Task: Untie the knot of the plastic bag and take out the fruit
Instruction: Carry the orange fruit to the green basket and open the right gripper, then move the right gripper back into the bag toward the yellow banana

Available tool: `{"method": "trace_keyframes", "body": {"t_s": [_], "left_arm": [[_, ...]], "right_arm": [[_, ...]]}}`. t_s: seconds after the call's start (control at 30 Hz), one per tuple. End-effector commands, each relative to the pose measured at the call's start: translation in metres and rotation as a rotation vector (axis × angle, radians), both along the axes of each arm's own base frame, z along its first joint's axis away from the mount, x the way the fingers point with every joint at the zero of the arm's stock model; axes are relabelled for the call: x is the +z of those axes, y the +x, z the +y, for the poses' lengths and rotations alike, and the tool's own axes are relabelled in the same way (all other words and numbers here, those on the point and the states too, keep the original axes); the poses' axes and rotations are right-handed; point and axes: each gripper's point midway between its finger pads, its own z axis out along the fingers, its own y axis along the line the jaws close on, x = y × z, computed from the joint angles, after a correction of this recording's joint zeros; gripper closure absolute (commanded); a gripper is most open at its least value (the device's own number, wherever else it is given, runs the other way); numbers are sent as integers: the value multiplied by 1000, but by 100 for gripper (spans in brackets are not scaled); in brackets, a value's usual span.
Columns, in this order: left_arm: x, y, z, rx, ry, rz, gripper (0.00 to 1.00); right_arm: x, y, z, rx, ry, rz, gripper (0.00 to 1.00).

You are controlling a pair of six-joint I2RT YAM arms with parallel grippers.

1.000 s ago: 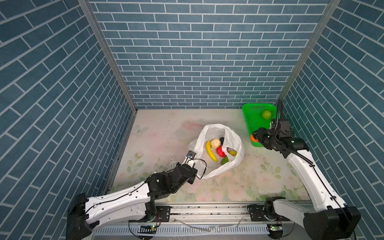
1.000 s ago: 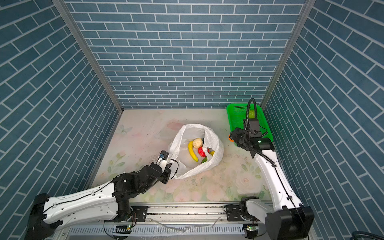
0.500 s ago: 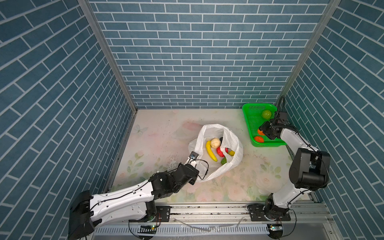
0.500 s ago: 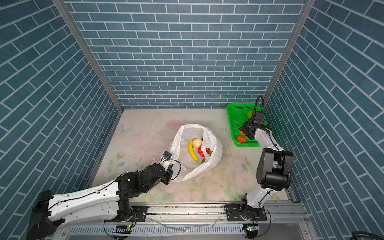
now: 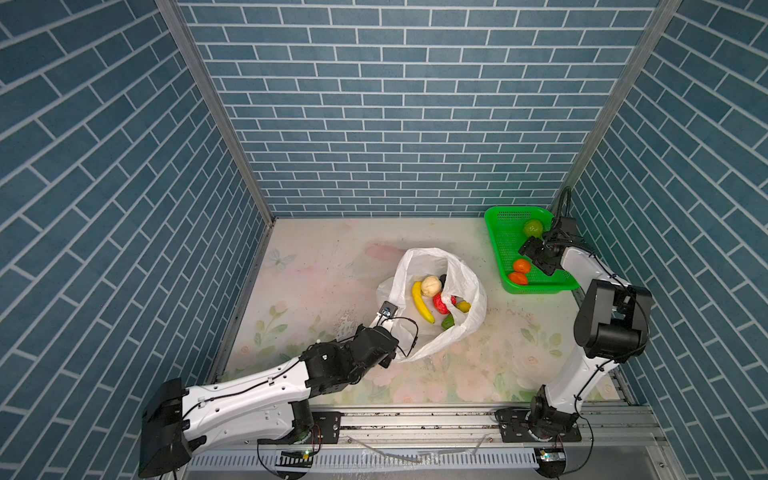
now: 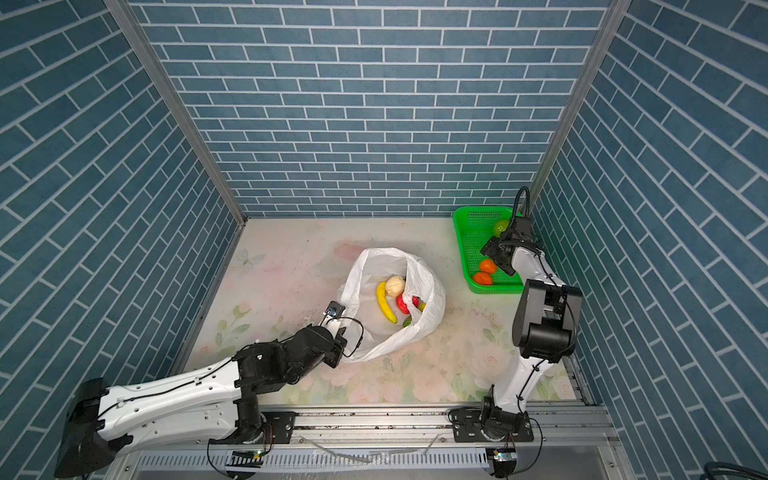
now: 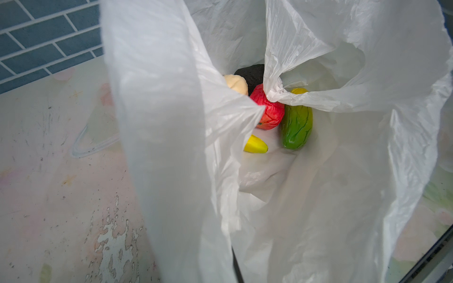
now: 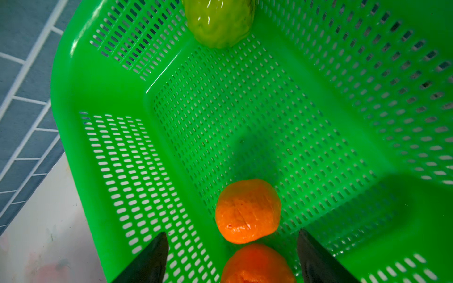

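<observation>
The plastic bag (image 5: 432,336) lies open mid-table (image 5: 324,270), fruit (image 5: 423,301) inside; the left fingers (image 5: 390,360) pinch its 7 o'clock rim. The right fingers (image 8: 157,254) spread wide over orange pieces (image 8: 247,210) in the basket (image 5: 505,232) at 2 o'clock.

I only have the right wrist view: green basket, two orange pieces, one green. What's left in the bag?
Observer: In both top views the plastic bag lies open, showing a banana, a whitish knobbly piece and a red piece.
Operator: Nothing more?
Observer: The left wrist view adds a green oblong piece and a dark piece next to the whitish one.
Operator: Is the bag held?
Observer: The left gripper is shut on the bag's near edge.
</observation>
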Motion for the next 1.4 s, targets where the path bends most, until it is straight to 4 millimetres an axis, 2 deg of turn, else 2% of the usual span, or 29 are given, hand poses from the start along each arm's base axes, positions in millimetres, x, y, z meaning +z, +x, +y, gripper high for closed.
{"method": "trace_keyframes", "body": {"t_s": [0.0, 0.1, 0.2, 0.3, 0.43, 0.63, 0.77, 0.93, 1.07, 1.17, 1.37], "left_arm": [[7, 4, 5, 27, 24, -13, 100], [7, 5, 6, 32, 26, -17, 100], [10, 5, 7, 34, 18, -26, 100], [12, 5, 5, 20, 12, -35, 100], [11, 5, 1, -5, 11, -44, 100], [12, 4, -2, -23, -8, -40, 100], [14, 2, -3, -35, -15, -36, 100], [16, 3, -1, -35, -12, -47, 100], [19, 5, -3, -31, -16, -56, 100], [24, 8, -4, -22, -26, -65, 100], [34, 12, -3, 5, -39, -88, 100]], "right_arm": [[13, -4, 7, 20, 0, -11, 18], [29, -14, 29, 69, 17, -19, 18], [50, -32, 59, 134, 28, -20, 18], [72, -57, 97, 219, 18, -17, 19], [95, -103, 154, 325, 16, -11, 20], [124, -165, 215, 438, -27, -46, 22], [133, -188, 250, 540, -46, -64, 22], [109, -208, 302, 692, -28, -47, 22], [73, -219, 333, 794, -28, -28, 22], [46, -225, 346, 845, -45, -8, 22], [-2, -236, 352, 866, -44, 54, 25]]}}
